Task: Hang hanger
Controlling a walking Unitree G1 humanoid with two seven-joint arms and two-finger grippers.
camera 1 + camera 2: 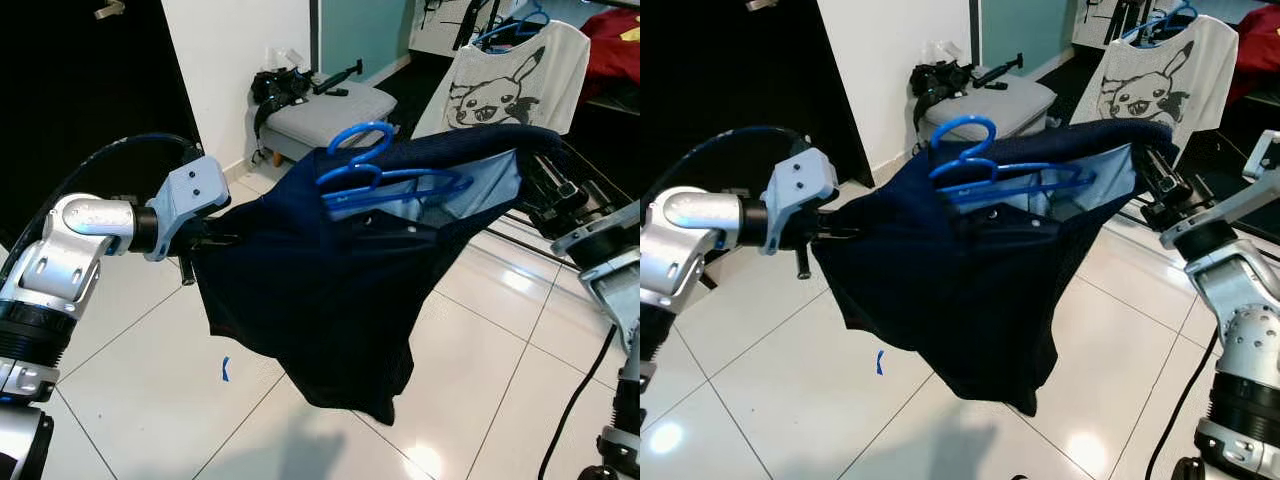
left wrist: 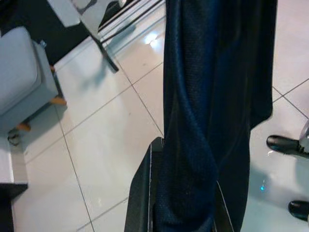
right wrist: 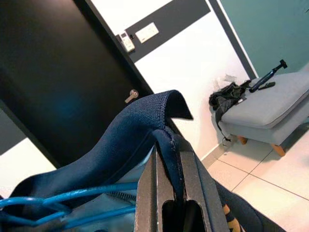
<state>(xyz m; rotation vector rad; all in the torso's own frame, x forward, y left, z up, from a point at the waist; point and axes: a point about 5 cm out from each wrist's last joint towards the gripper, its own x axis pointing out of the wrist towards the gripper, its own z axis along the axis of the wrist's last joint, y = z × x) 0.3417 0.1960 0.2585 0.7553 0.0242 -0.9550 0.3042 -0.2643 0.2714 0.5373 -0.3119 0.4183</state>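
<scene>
— Item: lighting. How is it recorded?
— Even indoor brightness is noted; glare is seen on the glossy floor tiles (image 1: 130, 400) at 5 o'clock, and a soft shadow under the dark garment (image 1: 330, 290).
— Item: sharpness?
— Head views are rendered crisp; nearby fabric in wrist views is softened.

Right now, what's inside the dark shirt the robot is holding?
A blue hanger sits in the navy shirt's opening, its hook sticking out on top. The cloth, stretched between the left gripper and right gripper, covers part of the hanger.

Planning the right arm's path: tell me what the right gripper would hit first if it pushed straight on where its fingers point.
Likely the dark door. The right gripper, shut on the navy garment's collar, aims over the blue hanger toward it; depth is unclear.
</scene>
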